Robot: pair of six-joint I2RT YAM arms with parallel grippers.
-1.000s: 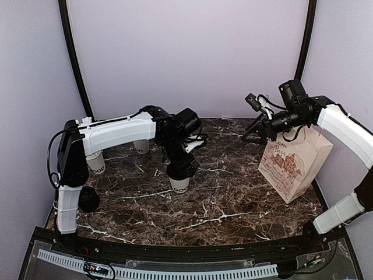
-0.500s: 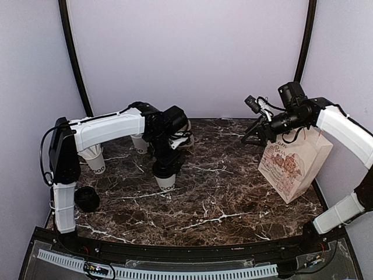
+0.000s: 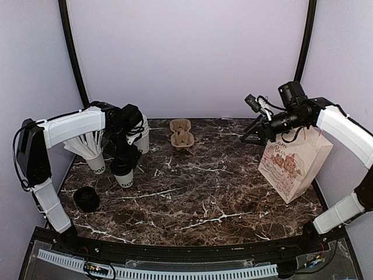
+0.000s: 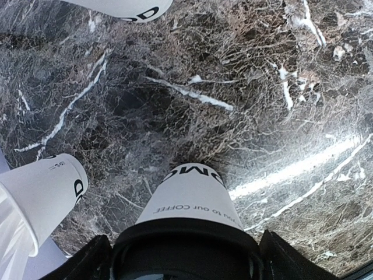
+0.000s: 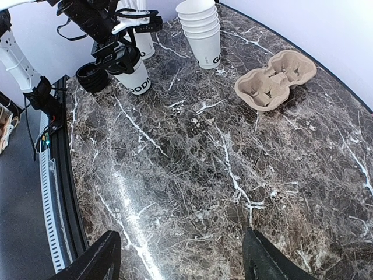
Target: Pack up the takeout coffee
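Note:
The takeout coffee (image 3: 125, 178), a white paper cup with black lettering and a black lid, is at the left of the marble table, upright, at or just above the surface. My left gripper (image 3: 123, 164) is shut on it at the lid from above. In the left wrist view the cup (image 4: 190, 203) fills the space between the fingers of the left gripper (image 4: 183, 265). The right wrist view shows the cup (image 5: 136, 77) far off. My right gripper (image 3: 254, 137) is open and empty in the air, beside the top of the paper bag (image 3: 294, 166).
A cup of paper-wrapped straws (image 3: 93, 157) stands just left of the coffee, a stack of nested cups (image 3: 141, 140) behind it. A black lid pile (image 3: 86, 199) lies front left. A cardboard cup carrier (image 3: 182, 134) sits at the back middle.
My left arm has carried the coffee cup from the middle of the table to the left, uncovering the cardboard carrier. The right arm has not moved.

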